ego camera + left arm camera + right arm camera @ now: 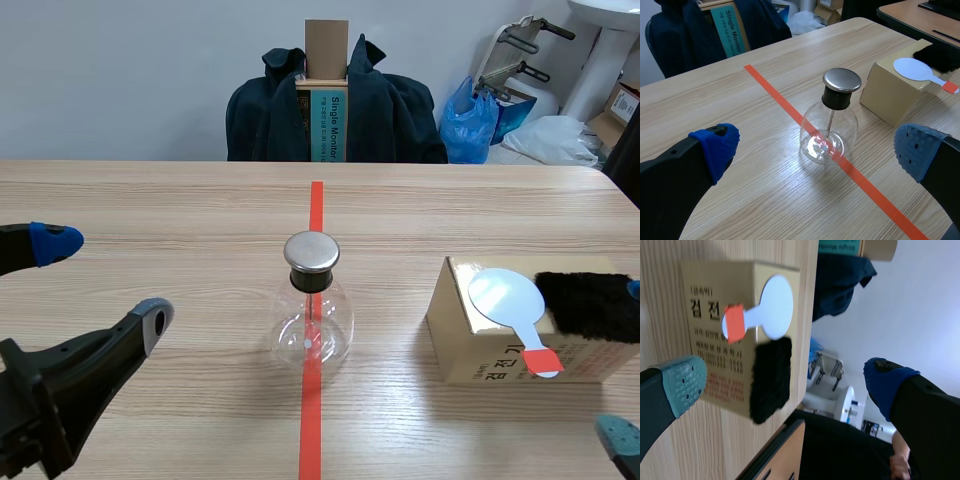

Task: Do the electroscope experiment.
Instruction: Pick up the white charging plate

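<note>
Both of my grippers are wide open and hold nothing. From the left gripper the electroscope flask stands ahead of the spread fingers and well apart from them, upright on the orange-red tape line, metal cap on top. The right gripper hangs just beside the cardboard box. On the box top, ahead of its fingers, the white paddle and the black fur cloth lie side by side.

I judge the step in hand to be fetching those 2 charging pieces, with nothing lifted yet. I'd take the paddle by its orange-red handle, which seems to jut past the box edge, so 1 finger can go under it without scraping the cardboard. I'd close slowly; the blade looks thin and could skid.

For room, bare table lies all round the left gripper, and there is an open lane between flask and box. On the right gripper's outer side the table edge is near and the fur overhangs the box there, so I'd lift straight up before swinging toward the cap.
</note>
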Tool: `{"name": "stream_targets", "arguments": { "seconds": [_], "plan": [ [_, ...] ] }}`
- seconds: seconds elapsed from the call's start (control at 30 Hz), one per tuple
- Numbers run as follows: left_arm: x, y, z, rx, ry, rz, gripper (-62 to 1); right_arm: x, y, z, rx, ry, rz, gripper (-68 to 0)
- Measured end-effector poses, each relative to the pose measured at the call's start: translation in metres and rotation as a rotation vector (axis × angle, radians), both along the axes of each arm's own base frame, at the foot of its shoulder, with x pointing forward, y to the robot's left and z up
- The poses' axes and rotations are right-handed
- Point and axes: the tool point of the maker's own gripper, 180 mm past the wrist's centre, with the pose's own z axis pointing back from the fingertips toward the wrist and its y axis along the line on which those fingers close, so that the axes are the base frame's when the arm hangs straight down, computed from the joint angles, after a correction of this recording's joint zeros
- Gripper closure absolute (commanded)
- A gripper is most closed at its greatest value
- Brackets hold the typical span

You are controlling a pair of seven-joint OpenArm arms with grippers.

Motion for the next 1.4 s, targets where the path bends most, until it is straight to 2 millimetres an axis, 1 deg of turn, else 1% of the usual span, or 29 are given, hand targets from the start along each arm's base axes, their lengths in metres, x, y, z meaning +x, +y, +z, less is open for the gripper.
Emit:
{"name": "stream_targets", "arguments": {
  "seconds": [0.1,0.2,0.33,0.4,0.57,0.67,0.93,1.3,1.37,1.4],
  "plan": [
    [0.000,0.000,0.000,0.000,0.000,-0.001,-62.3,0.003,-0.022,-0.021,-0.048,-0.032,-0.052,-65.5],
    [-0.001,-0.001,0.000,-0.001,0.001,-0.004,-62.3,0.017,-0.032,-0.039,-0.053,-0.081,-0.102,-65.5],
    [-0.001,-0.001,0.000,0.000,0.001,-0.004,-62.3,0.041,-0.031,-0.051,-0.034,-0.134,-0.128,-65.5],
    [-0.001,-0.001,0.000,0.000,0.001,-0.004,-62.3,0.050,-0.025,-0.054,-0.021,-0.142,-0.121,-65.5],
    [-0.001,-0.001,0.000,-0.001,0.001,-0.004,-62.3,0.064,-0.009,-0.055,0.010,-0.161,-0.089,-65.5],
    [-0.001,-0.001,0.000,-0.001,0.001,-0.004,-62.3,0.063,-0.001,-0.057,0.020,-0.156,-0.071,-65.5],
    [-0.001,-0.001,0.000,-0.001,0.001,-0.004,-62.3,0.052,0.021,-0.067,0.018,-0.123,0.000,-65.5],
    [-0.001,-0.001,0.000,-0.001,0.001,-0.004,-62.3,0.053,0.019,-0.067,0.012,-0.123,-0.011,-65.0],
    [-0.001,-0.001,0.000,-0.001,0.001,-0.004,-62.3,0.053,0.019,-0.067,0.012,-0.123,-0.011,-62.9],
    [-0.001,-0.001,0.000,-0.001,0.001,-0.004,-62.3,0.053,0.019,-0.067,0.012,-0.123,-0.012,-59.9]
  ]
}}
